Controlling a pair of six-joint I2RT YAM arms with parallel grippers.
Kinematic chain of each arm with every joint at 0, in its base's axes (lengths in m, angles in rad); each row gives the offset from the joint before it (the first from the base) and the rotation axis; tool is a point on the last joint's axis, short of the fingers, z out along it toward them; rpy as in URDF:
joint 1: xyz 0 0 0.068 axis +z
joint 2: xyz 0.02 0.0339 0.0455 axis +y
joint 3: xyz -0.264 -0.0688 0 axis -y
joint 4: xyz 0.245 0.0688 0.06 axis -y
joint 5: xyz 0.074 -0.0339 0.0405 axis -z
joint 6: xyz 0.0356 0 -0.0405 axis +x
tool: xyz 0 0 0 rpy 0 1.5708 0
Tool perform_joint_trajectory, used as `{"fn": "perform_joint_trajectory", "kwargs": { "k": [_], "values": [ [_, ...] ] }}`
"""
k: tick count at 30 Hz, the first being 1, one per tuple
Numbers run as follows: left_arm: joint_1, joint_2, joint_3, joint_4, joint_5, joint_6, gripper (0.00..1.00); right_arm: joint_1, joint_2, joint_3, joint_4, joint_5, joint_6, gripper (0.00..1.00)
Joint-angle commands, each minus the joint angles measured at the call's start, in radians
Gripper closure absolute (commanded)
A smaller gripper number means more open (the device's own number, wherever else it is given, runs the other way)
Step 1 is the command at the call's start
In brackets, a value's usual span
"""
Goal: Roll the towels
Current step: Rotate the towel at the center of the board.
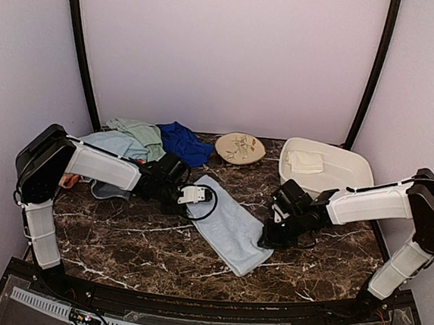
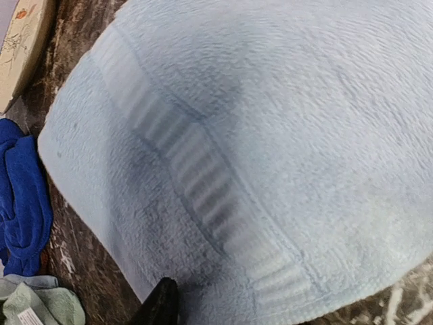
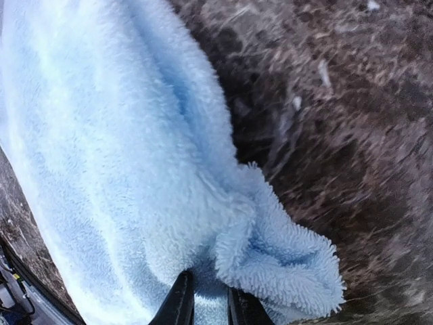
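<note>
Pale walls close in a dark marble table [image 1: 141,247] veined with white. From above, the light blue towel [image 1: 230,226] lies spread flat and slantwise in the middle of it. The left arm [image 1: 106,166] reaches in from the left, with the left jaws at the towel's far end; this view does not show whether they are open or closed. The right arm [image 1: 365,202] comes in from the right, with the right jaws down at the towel's right edge. At the far left, a pale green towel [image 1: 140,133], a royal blue towel [image 1: 182,142] and a second light blue towel [image 1: 112,144] lie heaped together. A round beige plate [image 1: 239,148] sits at the far middle. Right of it, a white tub [image 1: 349,174] holds a cream towel [image 1: 304,162].

The left wrist camera is filled mostly by the light blue towel [image 2: 270,149], with a woven band [image 2: 203,183] crossing it near its edge. Only one dark fingertip [image 2: 162,305] shows, at the towel's border, so I cannot tell the state of the left jaws. The royal blue towel [image 2: 24,196], pale green towel [image 2: 47,308] and plate [image 2: 24,40] line the left side.

The right wrist camera shows the light blue towel [image 3: 122,149] over blurred table [image 3: 352,135]. Two dark fingertips [image 3: 179,301] stand close together with the towel's edge between them, and the right jaws are opening. A bunched corner [image 3: 284,264] curls just beside them.
</note>
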Motion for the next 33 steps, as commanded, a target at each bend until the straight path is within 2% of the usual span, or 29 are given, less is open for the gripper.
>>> {"fn": "perform_joint_trajectory", "kwargs": {
  "k": [1, 4, 6, 8, 11, 15, 17, 21, 27, 30, 31, 33],
  "values": [
    [0.056, 0.074, 0.099, 0.038, -0.031, -0.048, 0.60, 0.126, 0.006, -0.054, 0.033, 0.005, 0.186, 0.81],
    [0.104, 0.082, 0.176, 0.010, -0.006, -0.064, 0.58, 0.174, 0.007, -0.004, 0.059, -0.042, 0.202, 0.80],
    [0.148, 0.061, 0.216, -0.039, 0.036, -0.071, 0.52, 0.169, 0.006, 0.062, 0.028, -0.061, 0.166, 0.78],
    [0.171, 0.014, 0.215, -0.059, 0.069, -0.054, 0.43, 0.134, 0.011, 0.147, -0.009, -0.103, 0.101, 0.77],
    [0.193, -0.075, 0.186, -0.106, 0.117, -0.023, 0.36, 0.060, 0.075, 0.305, -0.053, -0.191, -0.037, 0.76],
    [0.196, -0.160, 0.180, -0.276, 0.212, -0.013, 0.35, -0.004, 0.285, 0.619, -0.180, -0.294, -0.285, 0.76],
    [0.196, -0.205, 0.171, -0.351, 0.322, -0.016, 0.35, -0.022, 0.412, 0.749, -0.256, -0.307, -0.402, 0.76],
    [0.187, -0.255, 0.139, -0.457, 0.485, 0.004, 0.37, -0.041, 0.637, 0.951, -0.328, -0.347, -0.542, 0.77],
    [0.137, -0.250, 0.111, -0.521, 0.521, 0.033, 0.42, -0.063, 0.784, 1.055, -0.295, -0.390, -0.517, 0.79],
    [0.119, -0.247, 0.107, -0.517, 0.543, 0.034, 0.43, -0.065, 0.810, 1.032, -0.225, -0.394, -0.458, 0.82],
    [0.083, -0.246, 0.106, -0.516, 0.546, 0.034, 0.43, -0.064, 0.808, 1.014, -0.187, -0.382, -0.424, 0.83],
    [0.046, -0.240, 0.103, -0.505, 0.558, 0.030, 0.43, -0.065, 0.791, 0.950, -0.068, -0.333, -0.311, 0.86]
  ]
}}
